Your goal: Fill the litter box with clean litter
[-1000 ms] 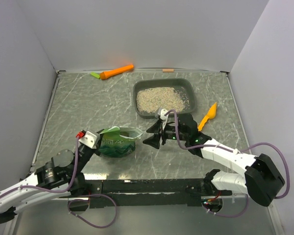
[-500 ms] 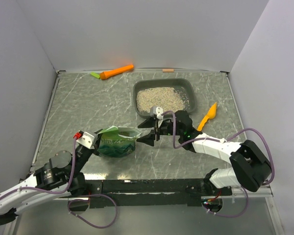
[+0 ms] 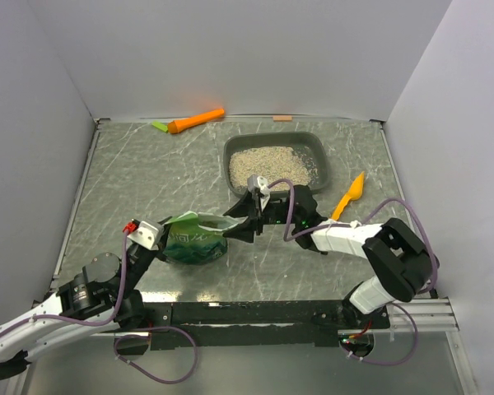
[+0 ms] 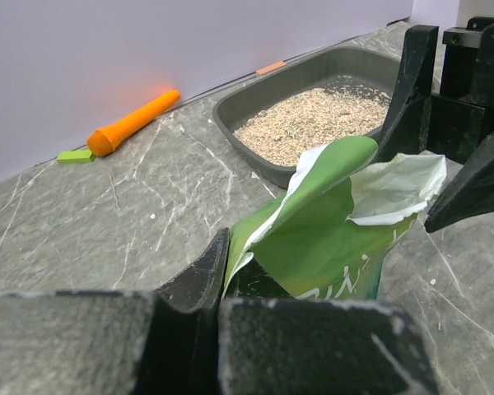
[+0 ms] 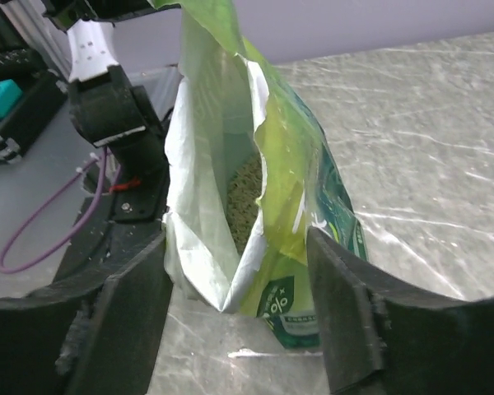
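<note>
Near the tabletop's [image 3: 148, 173] middle, my left gripper [image 3: 163, 236] pinches the bag [image 3: 196, 244] upright so my spread right gripper [image 3: 235, 220] can straddle its open rim, likely before pouring into the box [image 3: 314, 141].

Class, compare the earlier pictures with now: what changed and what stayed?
The right pincer moved left to the green bag and now straddles its mouth, open. Nothing was newly gripped or released. The left pincer kept its hold on the bag; litter box, clean litter and orange scoop stayed put.
</note>
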`<state>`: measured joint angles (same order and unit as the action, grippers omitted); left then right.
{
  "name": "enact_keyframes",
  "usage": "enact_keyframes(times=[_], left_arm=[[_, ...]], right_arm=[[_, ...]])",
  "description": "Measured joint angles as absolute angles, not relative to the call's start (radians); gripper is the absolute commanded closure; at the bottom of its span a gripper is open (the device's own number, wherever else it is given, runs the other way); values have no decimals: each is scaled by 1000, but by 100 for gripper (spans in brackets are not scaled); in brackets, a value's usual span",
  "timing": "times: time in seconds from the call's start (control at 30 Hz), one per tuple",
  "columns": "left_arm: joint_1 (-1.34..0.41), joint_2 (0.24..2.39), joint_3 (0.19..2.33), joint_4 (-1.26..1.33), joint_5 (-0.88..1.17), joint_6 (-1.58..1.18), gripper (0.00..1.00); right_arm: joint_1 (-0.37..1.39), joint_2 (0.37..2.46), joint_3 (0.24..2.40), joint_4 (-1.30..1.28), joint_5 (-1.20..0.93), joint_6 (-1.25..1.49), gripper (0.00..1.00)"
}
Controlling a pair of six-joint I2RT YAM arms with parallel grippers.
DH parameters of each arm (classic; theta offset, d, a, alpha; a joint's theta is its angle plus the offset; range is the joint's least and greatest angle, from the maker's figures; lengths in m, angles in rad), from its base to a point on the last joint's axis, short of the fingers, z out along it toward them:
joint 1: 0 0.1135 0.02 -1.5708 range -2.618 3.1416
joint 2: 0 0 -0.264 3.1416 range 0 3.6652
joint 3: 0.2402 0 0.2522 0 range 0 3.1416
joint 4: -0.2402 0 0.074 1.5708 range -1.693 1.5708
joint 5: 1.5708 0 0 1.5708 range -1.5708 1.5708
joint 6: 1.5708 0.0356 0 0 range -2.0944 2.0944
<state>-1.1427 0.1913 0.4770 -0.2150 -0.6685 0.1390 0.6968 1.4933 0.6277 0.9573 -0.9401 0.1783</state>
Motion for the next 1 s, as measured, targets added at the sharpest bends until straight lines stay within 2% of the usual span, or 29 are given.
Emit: enact_keyframes(times=[0.03,0.13,0.17,0.2,0.5,0.7,0.8,0.93,1.0], left_arm=[[-1142,191,477,-215,-669,139,99],[-1142,191,477,-215,-668,139,99],[-1142,191,477,-215,-668,139,99],[-1142,191,477,-215,-667,139,99],[-1135,180,477,-215,-619,135,99],[-1139,312,534,-205,-483,60,99],[-1139,417,577,-162,-436,3,99],[-1137,492,562,-52,-405,-47,99],[-1137,518,543,2,-397,-55,95]], right_arm=[[697,1504,628,979,-944,194,41],[697,1534,633,1047,-956,240,62],[697,1546,638,1068,-961,256,86],[698,1557,640,1091,-965,274,99],[669,1581,636,1179,-970,400,100],[533,1452,566,1166,-1065,521,100],[466,1303,555,986,-1117,476,100],[434,1072,556,617,-1107,308,100],[433,983,555,466,-1092,234,100]])
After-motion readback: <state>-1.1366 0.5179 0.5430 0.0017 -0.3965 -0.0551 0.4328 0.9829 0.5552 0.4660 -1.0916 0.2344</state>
